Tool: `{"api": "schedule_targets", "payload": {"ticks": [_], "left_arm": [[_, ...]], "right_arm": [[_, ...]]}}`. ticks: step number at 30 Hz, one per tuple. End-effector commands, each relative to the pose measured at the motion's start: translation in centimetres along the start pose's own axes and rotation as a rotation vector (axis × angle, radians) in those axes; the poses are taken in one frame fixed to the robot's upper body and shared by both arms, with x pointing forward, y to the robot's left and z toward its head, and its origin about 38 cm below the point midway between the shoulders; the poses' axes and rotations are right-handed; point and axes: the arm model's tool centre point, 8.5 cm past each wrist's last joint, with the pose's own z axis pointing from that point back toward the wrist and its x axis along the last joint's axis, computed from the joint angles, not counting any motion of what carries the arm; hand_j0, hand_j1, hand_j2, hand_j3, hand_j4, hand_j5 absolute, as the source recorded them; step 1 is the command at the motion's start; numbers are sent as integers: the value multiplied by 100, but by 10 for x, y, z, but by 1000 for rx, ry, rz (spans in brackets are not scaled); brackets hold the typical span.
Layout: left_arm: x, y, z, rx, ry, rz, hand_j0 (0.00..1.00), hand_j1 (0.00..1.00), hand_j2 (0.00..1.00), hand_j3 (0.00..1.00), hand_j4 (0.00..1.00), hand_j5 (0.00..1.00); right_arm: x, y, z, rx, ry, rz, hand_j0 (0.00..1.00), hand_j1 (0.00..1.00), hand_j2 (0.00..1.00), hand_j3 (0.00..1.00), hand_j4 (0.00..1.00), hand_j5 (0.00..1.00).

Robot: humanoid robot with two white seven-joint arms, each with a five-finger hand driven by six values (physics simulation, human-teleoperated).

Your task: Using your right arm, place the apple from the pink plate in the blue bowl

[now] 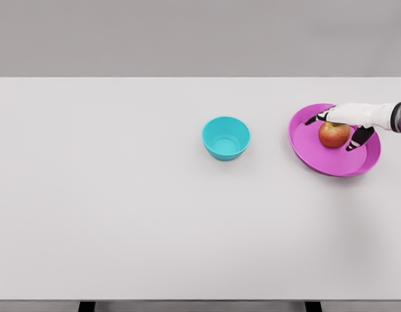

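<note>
A red-and-yellow apple (333, 134) lies in the pink plate (310, 153) at the right of the white table. My right hand (335, 127) comes in from the right edge and hovers over the apple. Its dark-tipped fingers (359, 138) are spread on either side of the fruit, and I cannot tell whether they touch it. The blue bowl (226, 138) stands empty near the table's middle, well left of the plate. My left arm does not show.
The white table (122, 208) stretches wide to the left and toward the front edge. Two dark table legs (87, 306) show below the front edge. A grey wall lies behind.
</note>
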Motion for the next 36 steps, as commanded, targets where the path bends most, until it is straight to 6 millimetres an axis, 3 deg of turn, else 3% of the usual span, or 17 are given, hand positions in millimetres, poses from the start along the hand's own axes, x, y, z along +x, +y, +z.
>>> {"api": "schedule_targets", "payload": {"ticks": [1,2,5,10,17,28,31,36], "left_arm": [[0,0,0,0,0,0,100,100,100,100,100,100],[0,0,0,0,0,0,100,100,100,100,100,100],[0,0,0,0,0,0,100,100,100,100,100,100],[0,0,0,0,0,0,100,100,100,100,100,100],[0,0,0,0,0,0,100,100,100,100,100,100],[0,0,0,0,0,0,100,100,100,100,100,100],[0,0,0,1,0,0,100,100,100,100,100,100],[0,0,0,0,0,0,100,100,100,100,100,100]], "right_arm": [[-1,1,0,-1,2,-8,74,74,74,74,74,74],[0,0,0,-1,1,-7,66,66,66,66,66,66],[0,0,0,-2,0,-6,53,53,53,53,53,53],[1,-2,0,-7,-3,-1,46,46,46,46,46,46],[3,-16,4,-38,-7,10,46,46,46,46,46,46],[33,-61,7,-116,-72,117,46,46,46,46,46,46],[53,-77,5,-146,-116,169,46,46,46,46,46,46],[96,-97,-15,-191,-218,220,46,46,46,46,46,46]]}}
